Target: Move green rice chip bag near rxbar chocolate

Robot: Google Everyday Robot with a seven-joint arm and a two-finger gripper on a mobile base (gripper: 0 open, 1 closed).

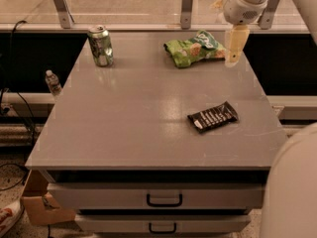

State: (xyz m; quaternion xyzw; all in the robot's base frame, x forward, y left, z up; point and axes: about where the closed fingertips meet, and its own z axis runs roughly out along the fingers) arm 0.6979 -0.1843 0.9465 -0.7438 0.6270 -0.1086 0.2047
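The green rice chip bag (194, 48) lies at the back of the grey table, right of centre. The rxbar chocolate (213, 117), a dark wrapper with white lettering, lies nearer the front right. My gripper (234, 58) hangs from the white arm at the upper right, just to the right of the bag's right end and slightly above the table. It holds nothing that I can see.
A green soda can (100, 45) stands at the back left of the table (124, 128). A small bottle (52, 83) stands off the table to the left. Drawers (163, 200) sit under the table front. A railing runs behind the table.
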